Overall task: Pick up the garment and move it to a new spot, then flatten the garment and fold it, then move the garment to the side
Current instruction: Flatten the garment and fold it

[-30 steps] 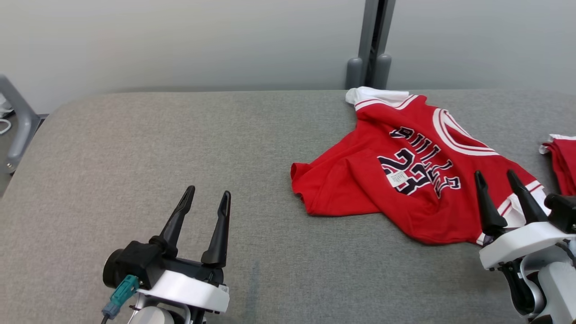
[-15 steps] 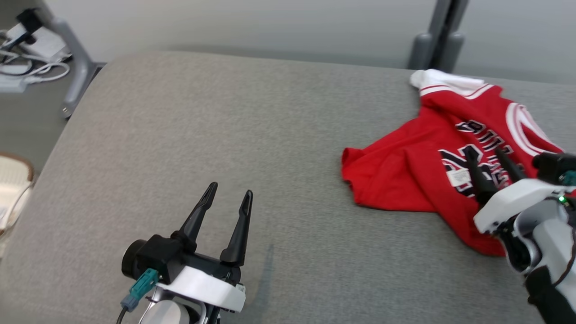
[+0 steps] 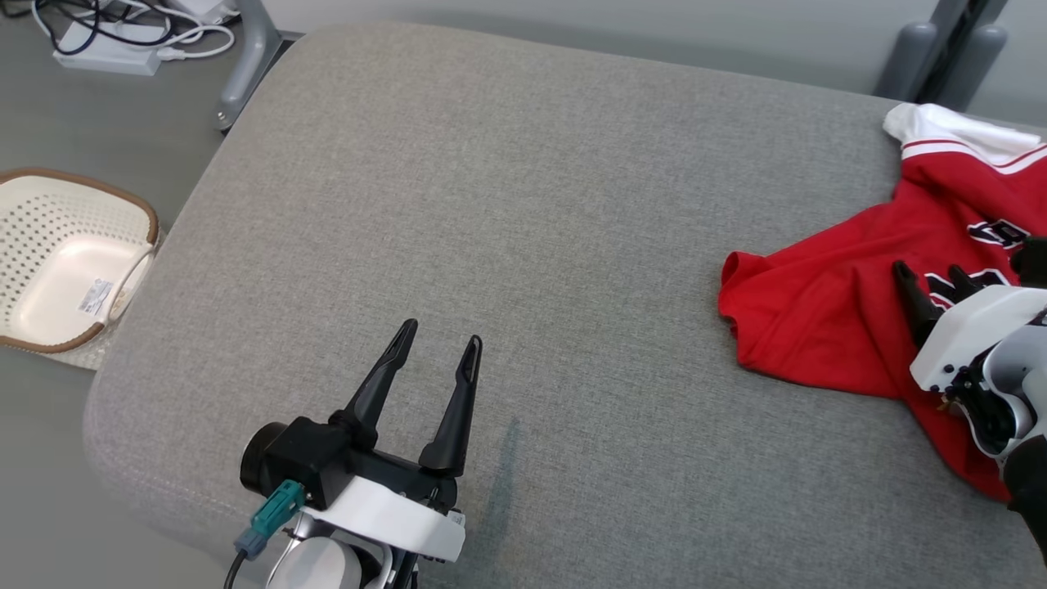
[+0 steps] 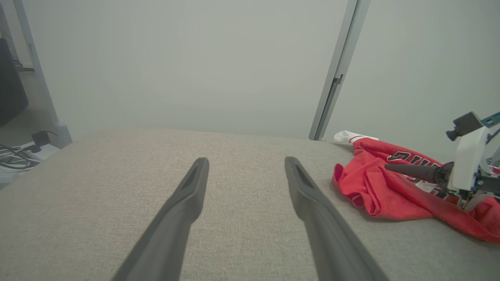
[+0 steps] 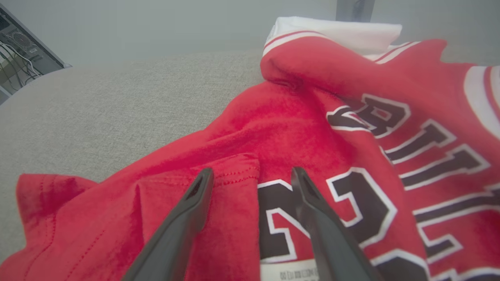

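Note:
The garment (image 3: 826,311) is a red jersey with black-and-white lettering and white trim, lying crumpled at the right side of the grey padded table (image 3: 532,204). It also appears in the left wrist view as the garment (image 4: 375,187) and close up as the garment (image 5: 297,128). My right gripper (image 3: 932,282) hovers over the jersey's middle, open, its fingers above the printed numbers with nothing between them; the right gripper (image 5: 250,175) looks down on a folded hem. My left gripper (image 3: 438,339) stands open over bare table at the lower left, and the left gripper (image 4: 244,164) is empty.
A cream perforated basket (image 3: 61,262) sits on the floor left of the table. Cables and a power strip (image 3: 114,37) lie on the floor at the top left. A grey post (image 3: 941,45) rises behind the table's far edge.
The camera has swung left and down, so the jersey sits further right and the basket has come into sight. The right gripper has moved in over the jersey's middle. Both grippers stay open.

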### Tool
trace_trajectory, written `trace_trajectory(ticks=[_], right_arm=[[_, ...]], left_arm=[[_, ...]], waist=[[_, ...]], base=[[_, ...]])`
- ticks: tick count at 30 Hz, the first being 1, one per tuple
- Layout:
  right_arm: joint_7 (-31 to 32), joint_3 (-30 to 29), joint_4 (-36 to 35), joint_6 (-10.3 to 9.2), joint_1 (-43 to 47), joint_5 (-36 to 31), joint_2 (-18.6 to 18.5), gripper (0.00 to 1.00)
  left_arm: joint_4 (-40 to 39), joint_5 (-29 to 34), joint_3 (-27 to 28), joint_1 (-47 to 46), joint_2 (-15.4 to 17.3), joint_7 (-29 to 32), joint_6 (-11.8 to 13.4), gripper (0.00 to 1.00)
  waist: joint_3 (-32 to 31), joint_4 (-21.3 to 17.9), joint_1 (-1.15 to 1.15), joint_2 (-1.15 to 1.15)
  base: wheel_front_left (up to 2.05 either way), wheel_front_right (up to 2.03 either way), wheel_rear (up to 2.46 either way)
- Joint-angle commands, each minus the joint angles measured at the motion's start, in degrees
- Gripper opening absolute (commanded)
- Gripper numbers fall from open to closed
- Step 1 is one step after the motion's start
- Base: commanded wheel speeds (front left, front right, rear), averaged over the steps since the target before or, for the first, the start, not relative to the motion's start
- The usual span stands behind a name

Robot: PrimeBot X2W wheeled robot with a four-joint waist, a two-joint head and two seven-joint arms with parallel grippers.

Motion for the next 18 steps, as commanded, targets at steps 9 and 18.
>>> trace_trajectory(ticks=[9, 18], right_arm=[[-0.17, 3.48, 3.44, -0.02, -2.32, 2.43, -0.38, 0.15], [-3.88, 8.30, 0.03, -0.02, -1.07, 5.51, -0.56, 0.00]], left_arm=[[-0.50, -0.24, -0.42, -1.02, 0.21, -0.20, 0.32, 1.00], [0.16, 0.26, -0.09, -0.93, 0.20, -0.20, 0.45, 1.00]], waist=[[0.95, 0.98, 0.00, 0.00], [0.05, -0.58, 0.00, 0.00]], base=[[0.00, 0.00, 0.00], [0.00, 0.00, 0.00]])
